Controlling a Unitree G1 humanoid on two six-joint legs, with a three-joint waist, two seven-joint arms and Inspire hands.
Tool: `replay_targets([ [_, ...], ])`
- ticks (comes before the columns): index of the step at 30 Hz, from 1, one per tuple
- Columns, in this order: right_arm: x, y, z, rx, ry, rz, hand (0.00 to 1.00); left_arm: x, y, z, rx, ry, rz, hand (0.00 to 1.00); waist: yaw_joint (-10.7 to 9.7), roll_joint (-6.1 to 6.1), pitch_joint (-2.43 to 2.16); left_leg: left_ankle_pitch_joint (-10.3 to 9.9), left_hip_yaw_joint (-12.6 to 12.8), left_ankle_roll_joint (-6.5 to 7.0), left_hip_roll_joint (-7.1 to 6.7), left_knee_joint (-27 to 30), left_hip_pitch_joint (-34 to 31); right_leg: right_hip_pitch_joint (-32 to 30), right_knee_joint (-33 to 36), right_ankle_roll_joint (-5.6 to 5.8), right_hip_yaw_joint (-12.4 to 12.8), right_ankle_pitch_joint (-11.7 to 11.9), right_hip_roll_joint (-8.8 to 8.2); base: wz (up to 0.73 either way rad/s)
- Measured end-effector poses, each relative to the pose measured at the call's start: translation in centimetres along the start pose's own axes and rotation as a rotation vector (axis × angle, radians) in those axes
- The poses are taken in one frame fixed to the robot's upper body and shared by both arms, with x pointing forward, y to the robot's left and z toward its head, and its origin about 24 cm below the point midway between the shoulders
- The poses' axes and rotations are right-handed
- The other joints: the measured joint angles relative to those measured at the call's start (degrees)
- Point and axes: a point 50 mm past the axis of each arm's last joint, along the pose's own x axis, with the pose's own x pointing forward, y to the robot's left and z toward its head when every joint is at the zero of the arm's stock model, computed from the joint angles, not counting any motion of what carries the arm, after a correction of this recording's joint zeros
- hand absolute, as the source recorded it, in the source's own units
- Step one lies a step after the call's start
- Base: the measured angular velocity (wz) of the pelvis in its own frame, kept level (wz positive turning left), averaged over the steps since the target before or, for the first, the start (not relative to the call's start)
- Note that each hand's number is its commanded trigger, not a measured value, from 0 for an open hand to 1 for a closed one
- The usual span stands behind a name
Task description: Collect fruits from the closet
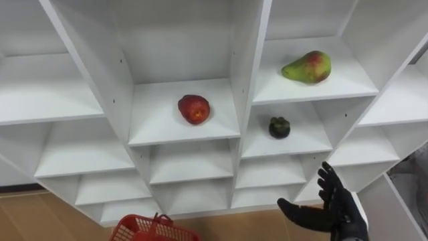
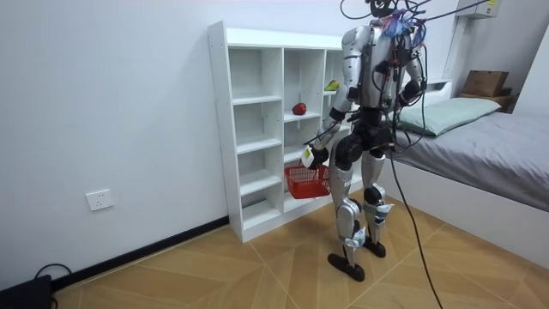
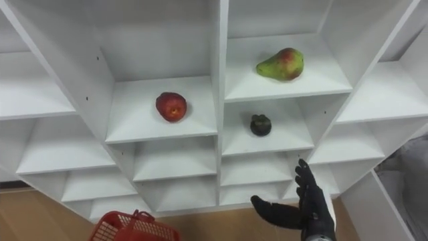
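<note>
A white closet (image 1: 249, 73) of open shelves stands in front of me. A red apple (image 1: 194, 108) lies on a middle shelf. To its right, one shelf higher, lies a green-and-red pear (image 1: 307, 67), and below the pear sits a small dark round fruit (image 1: 279, 127). My right hand (image 1: 332, 213) is open at the lower right, below the dark fruit's shelf and touching nothing. A red basket (image 1: 152, 231) shows at the bottom left. In the room view it hangs off the floor from my left hand (image 2: 310, 157).
In the room view I stand upright close to the closet (image 2: 257, 129) on a wooden floor. A bed (image 2: 489, 146) lies just behind me on the room view's right. The other shelves hold nothing.
</note>
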Motion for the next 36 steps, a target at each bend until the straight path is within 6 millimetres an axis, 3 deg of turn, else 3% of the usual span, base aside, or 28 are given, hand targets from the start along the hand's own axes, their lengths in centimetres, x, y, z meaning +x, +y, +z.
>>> replay_targets([
  [8,0.1,0.5,4.4,-0.008,-0.205,-0.022,0.00,-0.5,0.5,-0.8,0.030,0.005,-0.020,1.00,-1.36,0.08,-0.06,0.01,0.25,-0.01,-0.03,0.01,-0.18,-0.42,0.10,0.00,0.35,0.03,0.04,-0.03],
  [16,0.0,1.1,6.4,-0.161,-0.316,-0.044,0.00,-0.5,0.2,-0.9,0.053,0.008,-0.034,1.00,-0.98,-0.24,-0.02,0.02,1.81,0.00,0.02,0.01,-0.53,-1.47,0.30,0.10,1.02,0.23,0.05,-0.08],
  [23,-0.4,0.7,9.1,-0.163,-0.440,-0.098,0.00,-0.6,0.7,-0.7,0.063,-0.007,-0.041,1.00,-1.20,-0.95,0.07,0.01,2.26,0.01,0.06,-0.14,-0.54,-1.77,0.96,0.13,1.40,0.30,0.16,-0.03],
  [36,-0.2,0.8,12.2,-0.133,-0.591,-0.143,0.00,-0.7,1.0,-0.7,0.071,0.000,-0.078,1.00,-0.96,-1.51,0.13,0.01,2.84,0.00,0.18,-0.22,-0.39,-1.75,1.01,0.14,1.93,0.42,0.39,-0.02],
])
